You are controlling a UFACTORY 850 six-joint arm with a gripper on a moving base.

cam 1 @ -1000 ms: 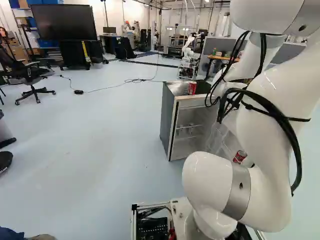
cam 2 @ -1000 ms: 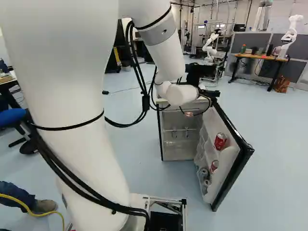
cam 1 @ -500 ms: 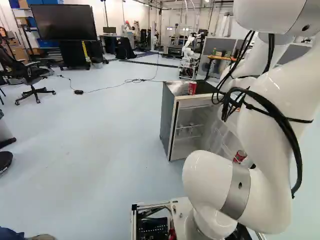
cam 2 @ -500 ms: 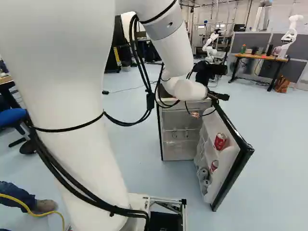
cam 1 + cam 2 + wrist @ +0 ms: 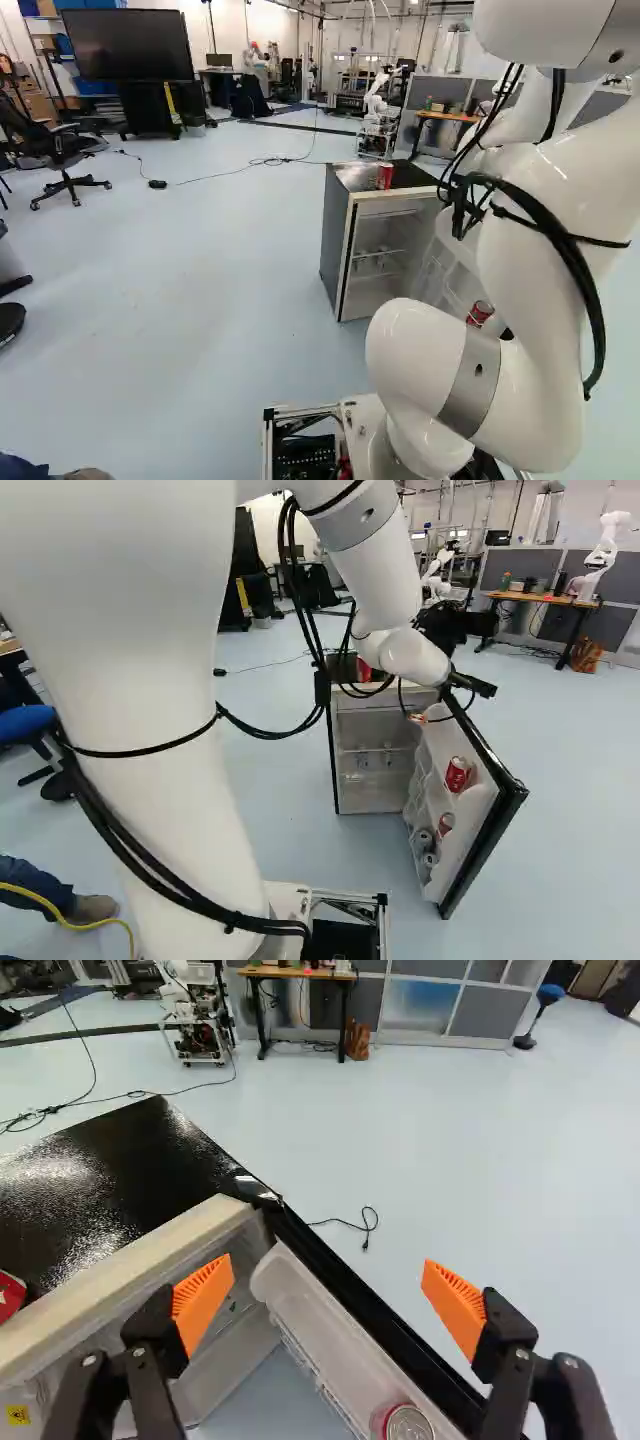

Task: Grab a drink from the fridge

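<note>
Orange-padded black gripper: fingers wide apart, nothing held | red-and-silver metal can: in pale plastic door rack | risk: descending off-line, a finger may strike black fridge-door edge, swinging it and jostling the can

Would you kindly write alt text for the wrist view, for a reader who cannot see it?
Wide-open, empty jaws with orange pads face an open fridge door that holds a red can; another red can, partly seen, stands on the fridge's glossy black top.
</note>
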